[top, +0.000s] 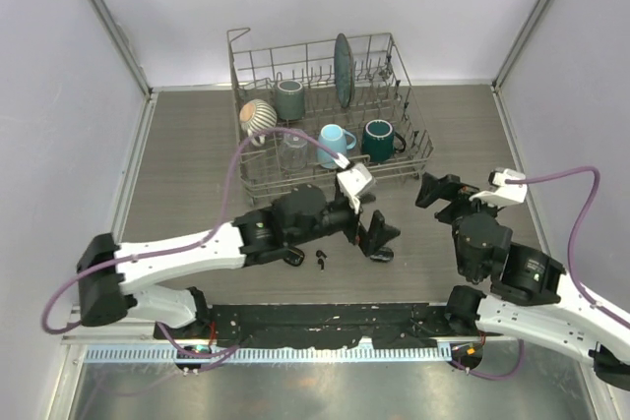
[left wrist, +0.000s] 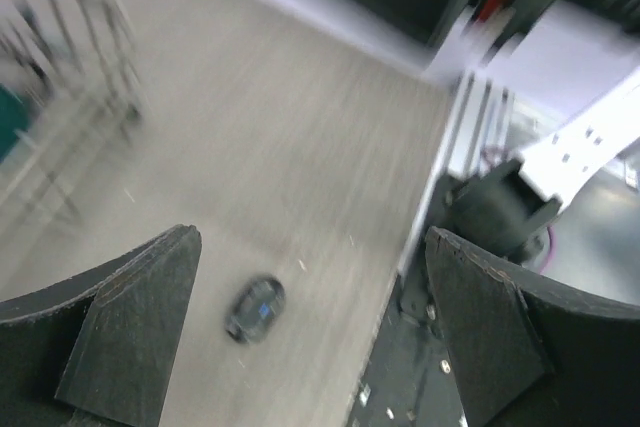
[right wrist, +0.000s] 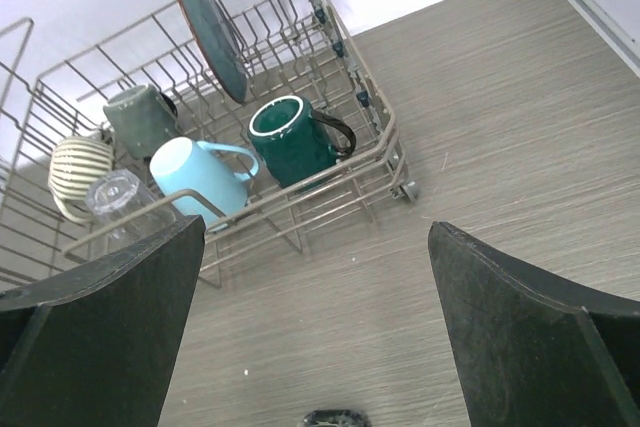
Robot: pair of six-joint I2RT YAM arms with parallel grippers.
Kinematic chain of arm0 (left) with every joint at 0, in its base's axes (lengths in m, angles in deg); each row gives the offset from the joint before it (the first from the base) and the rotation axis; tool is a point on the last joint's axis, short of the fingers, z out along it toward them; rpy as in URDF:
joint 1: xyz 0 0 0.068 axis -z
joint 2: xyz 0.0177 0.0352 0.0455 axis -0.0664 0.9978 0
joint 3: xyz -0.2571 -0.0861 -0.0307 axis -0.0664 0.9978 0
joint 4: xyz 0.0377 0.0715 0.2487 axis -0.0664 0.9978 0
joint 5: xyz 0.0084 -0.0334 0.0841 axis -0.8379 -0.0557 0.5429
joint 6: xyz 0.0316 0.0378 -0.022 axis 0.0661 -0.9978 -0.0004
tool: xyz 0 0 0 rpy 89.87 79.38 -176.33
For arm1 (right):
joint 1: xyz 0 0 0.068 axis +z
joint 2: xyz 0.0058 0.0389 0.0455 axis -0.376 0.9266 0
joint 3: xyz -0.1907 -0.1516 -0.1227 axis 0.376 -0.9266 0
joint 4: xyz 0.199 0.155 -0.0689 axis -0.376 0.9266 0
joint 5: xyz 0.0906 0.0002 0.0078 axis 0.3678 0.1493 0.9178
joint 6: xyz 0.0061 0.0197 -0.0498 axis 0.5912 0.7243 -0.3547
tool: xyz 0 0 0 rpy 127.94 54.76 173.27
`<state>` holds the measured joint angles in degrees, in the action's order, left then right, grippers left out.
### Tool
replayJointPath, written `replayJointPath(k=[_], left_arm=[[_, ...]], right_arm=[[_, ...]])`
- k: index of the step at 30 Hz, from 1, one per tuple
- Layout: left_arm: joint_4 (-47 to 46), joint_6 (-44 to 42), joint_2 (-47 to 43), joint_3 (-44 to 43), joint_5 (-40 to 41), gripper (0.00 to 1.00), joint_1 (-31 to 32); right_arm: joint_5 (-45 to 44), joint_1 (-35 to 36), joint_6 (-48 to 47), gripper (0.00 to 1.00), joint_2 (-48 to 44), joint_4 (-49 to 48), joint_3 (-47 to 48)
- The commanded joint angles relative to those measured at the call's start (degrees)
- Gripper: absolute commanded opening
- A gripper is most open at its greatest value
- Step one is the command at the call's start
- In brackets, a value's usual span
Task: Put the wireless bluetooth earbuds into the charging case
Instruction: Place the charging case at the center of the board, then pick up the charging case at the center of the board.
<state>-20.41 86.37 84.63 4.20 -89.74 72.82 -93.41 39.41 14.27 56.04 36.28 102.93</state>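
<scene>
On the grey table, earbuds look tiny, light, glossy (likely slippery); I would pinch the body. The left gripper and right gripper stand apart, empty.

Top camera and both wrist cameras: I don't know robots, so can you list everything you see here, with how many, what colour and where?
Table: one, grey wood grain, under everything.
Dish rack: one, grey wire, at the back of the table.
Plate: one, dark teal, upright in the rack.
Grey-green mug: one, in the rack, back row.
Striped cup: one, cream with stripes, left end of the rack.
Glass: one, clear, in the rack.
Light blue mug: one, front row.
Dark green mug: one, front row, right.
Charging case: one, black oval, on the table.
Earbuds: tiny, black, on the table by the left arm; count unclear.
Left gripper: one, black, open.
Right gripper: one, black, open.
</scene>
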Motion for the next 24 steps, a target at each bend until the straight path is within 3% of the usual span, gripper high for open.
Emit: replayJointPath(k=[1, 4, 8, 11, 14, 16, 18, 19, 21, 24], left_arm=[[10.7, -13.7, -8.4, -9.2, 8.4, 1.00, 0.2], [12.1, -13.5, -11.6, -12.4, 15.3, 1.00, 0.2], [18.9, -7.3, -12.7, -18.3, 26.7, 1.00, 0.0], [22.5, -2.0, -15.2, -16.4, 28.5, 1.00, -0.2], [21.1, 2.0, -20.3, -7.0, 29.1, 1.00, -0.2], [19.7, 3.9, -23.5, 0.7, 30.4, 1.00, -0.2], [25.5, 9.5, -28.5, 2.8, 36.8, 1.00, -0.8], [27.4, 13.0, -30.3, 4.0, 36.8, 1.00, -1.2], [31.1, 13.7, -35.4, 5.8, 37.4, 1.00, -2.0], [34.0, 15.3, -40.1, 10.4, 41.1, 1.00, -3.7]], right_arm=[[2.3, -0.1, -6.0, 1.00, 4.0, -5.7, -0.5], [9.2, -0.5, -10.3, 1.00, 11.1, -5.3, 4.4], [21.2, -1.5, -11.3, 1.00, 22.8, 3.5, 14.0], [26.1, -1.7, -10.4, 1.00, 30.5, 10.4, 19.6], [30.8, -1.8, -15.4, 1.00, 31.3, 7.0, 15.0], [33.5, -1.9, -21.4, 1.00, 28.5, -1.8, 6.5], [36.0, -5.1, -21.0, 1.00, 28.2, -4.0, 4.0], [44.7, -7.2, -20.0, 1.00, 28.1, -4.4, 4.1], [53.5, -12.2, -18.2, 0.99, 27.8, -6.1, 2.3], [61.3, -13.2, -18.8, 0.98, 30.3, -9.8, 0.6]])
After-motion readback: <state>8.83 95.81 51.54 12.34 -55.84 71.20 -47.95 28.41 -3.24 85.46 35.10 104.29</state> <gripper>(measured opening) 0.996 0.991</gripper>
